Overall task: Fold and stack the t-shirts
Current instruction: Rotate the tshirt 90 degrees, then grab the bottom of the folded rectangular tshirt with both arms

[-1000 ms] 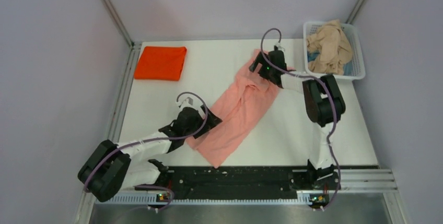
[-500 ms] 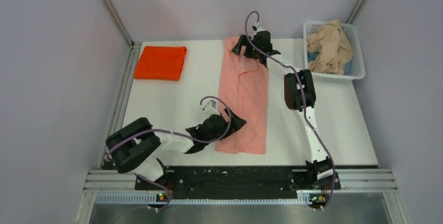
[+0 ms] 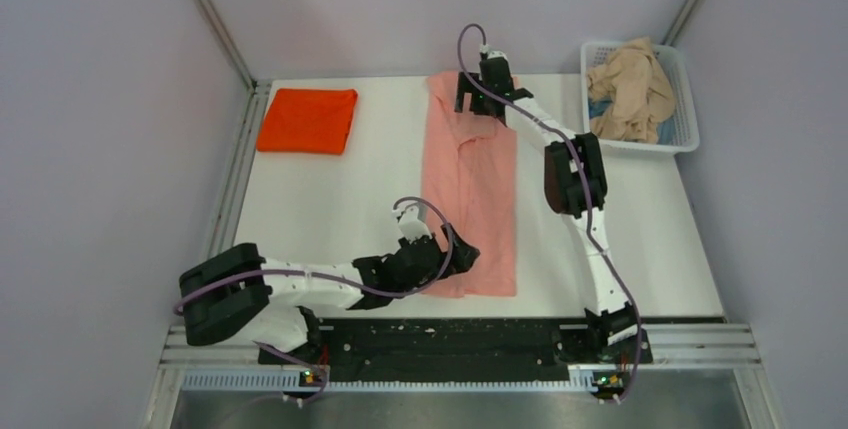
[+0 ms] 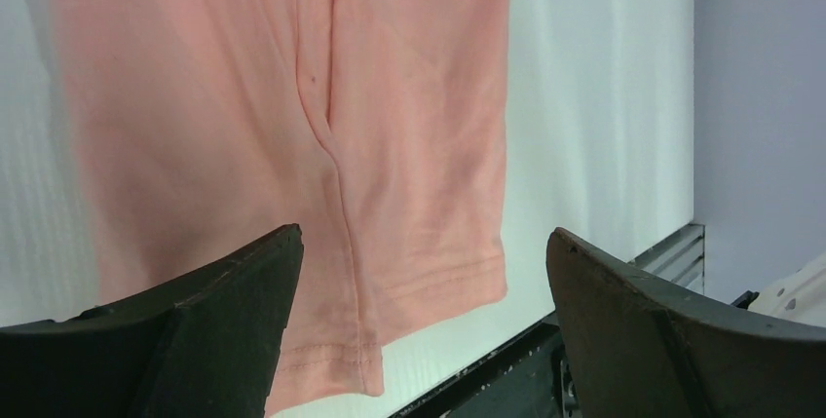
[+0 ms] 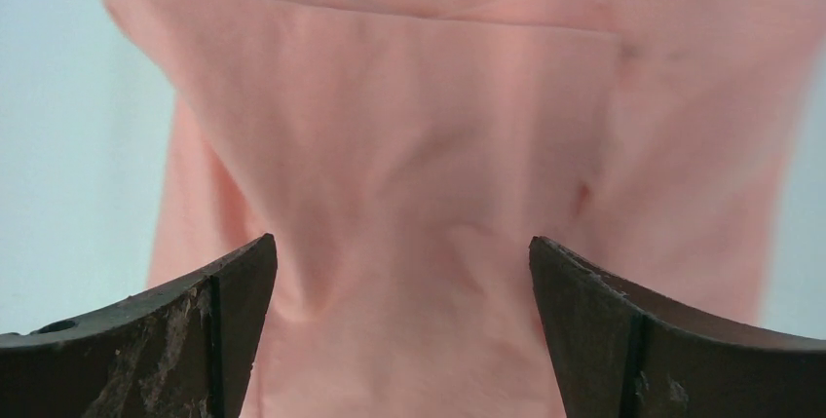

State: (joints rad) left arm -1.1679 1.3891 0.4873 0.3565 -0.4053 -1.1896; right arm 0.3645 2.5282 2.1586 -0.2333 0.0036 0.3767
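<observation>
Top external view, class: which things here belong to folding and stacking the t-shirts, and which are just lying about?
Belong to the job:
- salmon-pink t-shirt, laid out long in the middle
- orange-red t-shirt, folded, far left
- beige t-shirt, crumpled, far right

Just lying about:
- white lattice basket, holding the beige t-shirt
- table
</observation>
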